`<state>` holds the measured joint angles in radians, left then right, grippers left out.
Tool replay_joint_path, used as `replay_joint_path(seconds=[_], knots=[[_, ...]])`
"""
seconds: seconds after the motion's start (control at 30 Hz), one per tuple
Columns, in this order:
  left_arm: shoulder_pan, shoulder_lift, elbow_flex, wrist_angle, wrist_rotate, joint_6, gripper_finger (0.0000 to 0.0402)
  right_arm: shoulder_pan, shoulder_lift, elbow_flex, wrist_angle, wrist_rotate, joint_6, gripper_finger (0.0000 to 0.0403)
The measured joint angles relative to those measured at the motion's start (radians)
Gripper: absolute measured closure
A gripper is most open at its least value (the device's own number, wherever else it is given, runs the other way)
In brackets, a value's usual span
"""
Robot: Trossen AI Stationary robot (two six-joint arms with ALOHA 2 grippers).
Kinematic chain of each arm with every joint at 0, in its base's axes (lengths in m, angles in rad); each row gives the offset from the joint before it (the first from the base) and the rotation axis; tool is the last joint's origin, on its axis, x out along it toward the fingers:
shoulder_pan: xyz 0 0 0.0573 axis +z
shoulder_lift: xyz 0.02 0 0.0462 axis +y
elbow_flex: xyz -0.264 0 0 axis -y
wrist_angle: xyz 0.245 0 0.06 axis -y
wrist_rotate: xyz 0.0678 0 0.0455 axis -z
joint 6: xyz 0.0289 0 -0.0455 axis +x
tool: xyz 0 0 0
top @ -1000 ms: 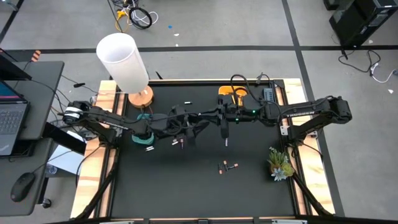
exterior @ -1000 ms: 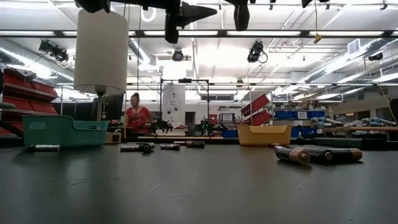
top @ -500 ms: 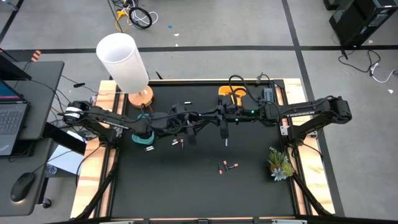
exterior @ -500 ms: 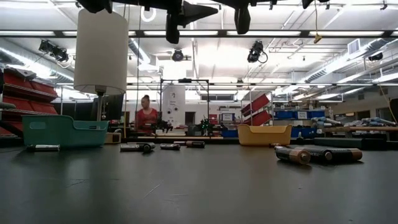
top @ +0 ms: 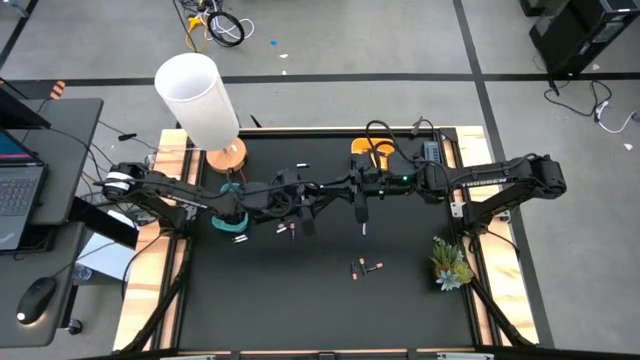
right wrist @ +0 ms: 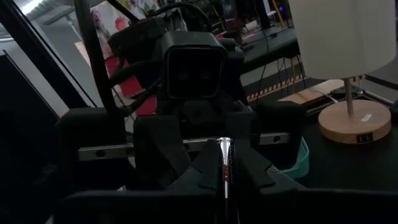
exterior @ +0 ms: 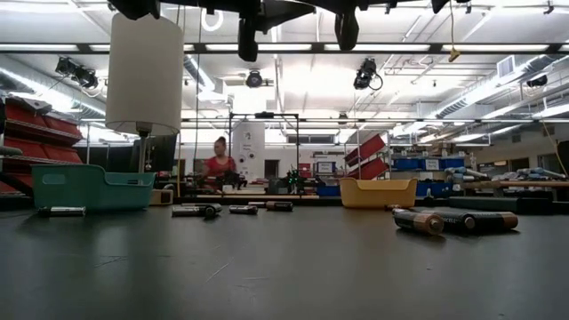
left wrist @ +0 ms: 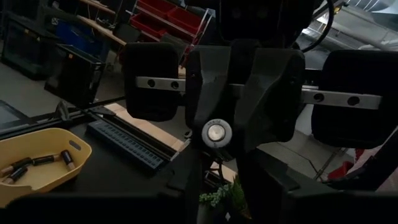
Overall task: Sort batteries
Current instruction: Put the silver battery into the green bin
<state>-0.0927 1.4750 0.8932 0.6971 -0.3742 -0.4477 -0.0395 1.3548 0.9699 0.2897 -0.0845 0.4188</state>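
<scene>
Grippers meet mid-table: right gripper (top: 361, 207) pinches a battery (right wrist: 224, 167).

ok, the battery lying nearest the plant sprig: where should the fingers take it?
Probably mid-barrel, coming straight down from above. The battery lies flat on its side on the table, so only its top and long sides are free. A second battery sits close to one end, so close across the sides, not the ends.

Matt black table (top: 300, 300), wooden lamp base (right wrist: 351, 123), glossy yellow plastic bin (left wrist: 37, 180), silver metallic battery (right wrist: 224, 163)
</scene>
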Motion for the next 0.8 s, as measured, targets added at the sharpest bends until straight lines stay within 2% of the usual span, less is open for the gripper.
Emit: replay_joint_path(seconds=[0.33, 0.5, 0.63, 0.8], knots=[[0.005, 0.0, 0.0, -0.009, -0.006, 0.004, 0.0344, 0.0, -0.001, 0.001, -0.043, -0.007, -0.008, 0.0379], [0.006, 0.0, 0.0, -0.016, -0.027, 0.026, 0.0392, 0.001, -0.001, -0.001, -0.053, -0.006, -0.003, 0.0329], [0.006, 0.0, 0.0, -0.031, -0.041, 0.027, 0.0395, 0.001, 0.0, -0.002, -0.061, 0.004, 0.007, 0.03], [0.006, -0.001, 0.0, -0.039, -0.05, 0.028, 0.0398, 0.001, 0.001, -0.003, -0.062, 0.008, 0.007, 0.0307]])
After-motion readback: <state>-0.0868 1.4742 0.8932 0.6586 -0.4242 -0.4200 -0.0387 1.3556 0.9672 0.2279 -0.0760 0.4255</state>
